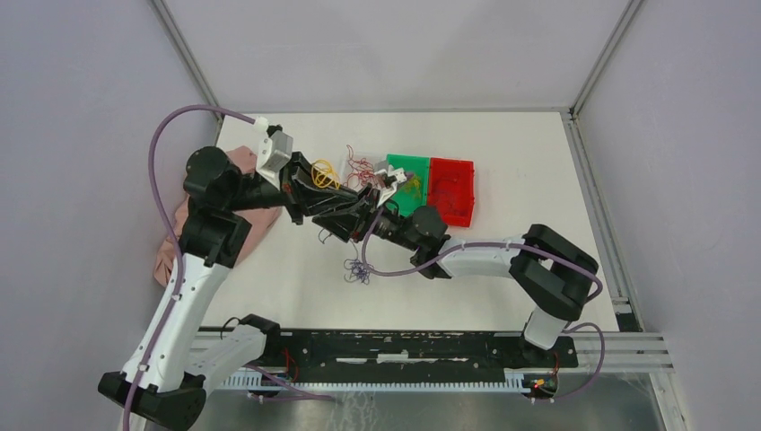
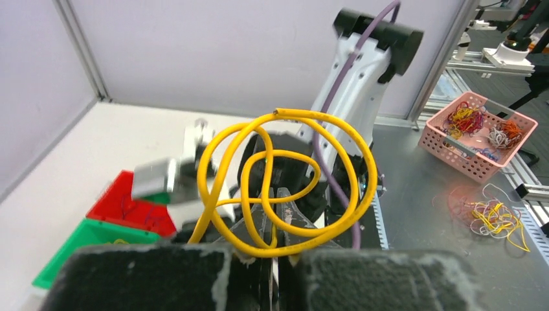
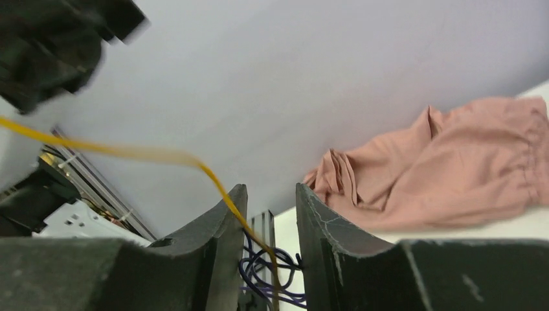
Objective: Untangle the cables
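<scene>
Nearest the arm bases, a purple cable (image 1: 357, 269) is lying in a loose, thread-like scribble on the white surface (image 1: 502, 162). Above it the left gripper (image 2: 278, 262), jaws pressed together, is clamping a stiff, glossy yellow cable (image 2: 285, 181) coiled in overlapping loops. The right gripper (image 3: 272, 194) is hanging close by. Its dark, scuffed fingers (image 3: 324, 220) are standing narrowly apart, with the yellow strand passing loosely through the gap. Just beyond, a dark red cable (image 1: 361, 164) is curling. Farther back, a green bin (image 1: 408, 180) and a red bin (image 1: 451, 190) are sitting side by side. Only the left wrist view is showing a pink mesh basket (image 2: 476, 133) of wires off the surface, while the right wrist view is showing the soft folds of a pink cloth (image 3: 440, 168).
</scene>
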